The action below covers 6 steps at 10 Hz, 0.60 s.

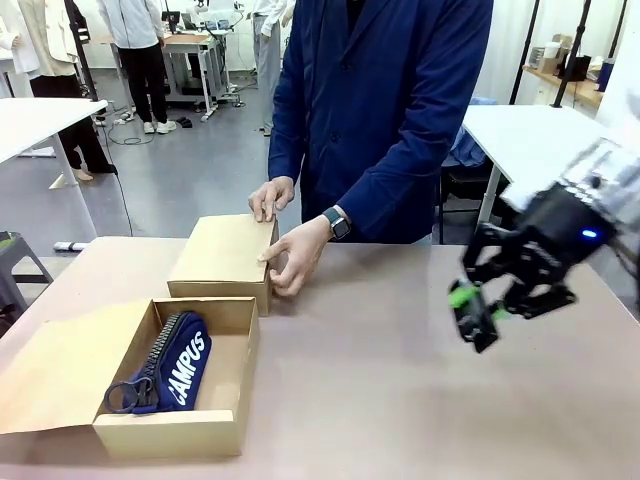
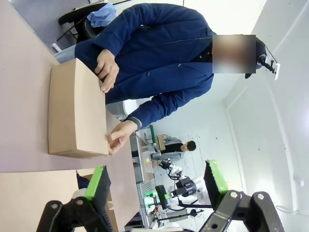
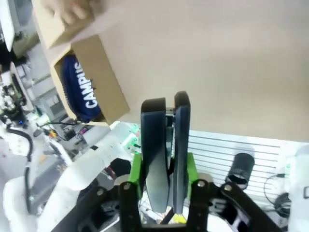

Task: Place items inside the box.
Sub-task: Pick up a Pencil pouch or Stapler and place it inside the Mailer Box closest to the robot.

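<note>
- Front view: the right claw [image 1: 480, 305], black with green pads, hangs above the bare right part of the tan table [image 1: 400, 400], well apart from both boxes. Its jaws are drawn in, but motion blur hides what sits between them.
- Front view: at the near left stands an open brown cardboard box [image 1: 232, 370] with its flap laid out to the left. A navy zip pouch lettered "CAMPUS" [image 1: 180, 360] lies inside it.
- Front view: just behind is a closed cardboard box [image 1: 222, 255]. The person in a dark blue coat rests one hand [image 1: 298, 255] on its right end and the other hand [image 1: 270, 197] on its far edge.
- Left wrist view: the left claw [image 2: 155, 179] is spread wide and grips nothing. Beyond it lie the closed cardboard box and both of the person's hands.
- Right wrist view: the right claw is clenched on a black stapler [image 3: 154, 140], which stands up between the green pads.
- Right wrist view: the open box is farther off at the upper left, with the navy pouch in it. Clear table lies between it and the claw.
</note>
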Motion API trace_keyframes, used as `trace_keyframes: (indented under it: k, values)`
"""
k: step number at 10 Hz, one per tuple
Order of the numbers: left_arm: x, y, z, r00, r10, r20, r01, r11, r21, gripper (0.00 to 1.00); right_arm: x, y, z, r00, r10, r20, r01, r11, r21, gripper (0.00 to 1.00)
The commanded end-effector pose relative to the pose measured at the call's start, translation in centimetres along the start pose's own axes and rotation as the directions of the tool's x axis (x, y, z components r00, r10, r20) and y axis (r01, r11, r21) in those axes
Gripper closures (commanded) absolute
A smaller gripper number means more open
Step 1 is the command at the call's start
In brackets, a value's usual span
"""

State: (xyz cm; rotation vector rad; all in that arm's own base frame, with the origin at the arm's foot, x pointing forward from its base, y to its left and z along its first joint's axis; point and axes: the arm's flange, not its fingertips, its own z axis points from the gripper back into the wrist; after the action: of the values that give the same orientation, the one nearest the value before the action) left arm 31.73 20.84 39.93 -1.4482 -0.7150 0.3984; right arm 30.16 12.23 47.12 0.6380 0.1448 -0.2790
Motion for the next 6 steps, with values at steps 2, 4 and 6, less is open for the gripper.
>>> trace_keyframes:
  k: [2,4,6]
  values:
    - [-0.3,-0.1,0.1,1.0,-0.015,-0.008,0.015,1.0,-0.008,0.0,-0.4,-3.6,0.0,0.998,-0.063,0.002,0.063,0.996,0.056,0.59]
    - [-0.3,-0.1,0.1,1.0,-0.015,-0.008,0.015,1.0,-0.008,0.0,0.0,-2.8,-0.2,0.998,-0.058,-0.012,0.058,0.998,0.028,0.59]
    - [-0.3,-0.1,0.1,1.0,-0.015,-0.008,0.015,1.0,-0.008,0.0,0.1,-1.2,-0.3,1.0,-0.018,-0.01,0.017,1.0,-0.02,0.59]
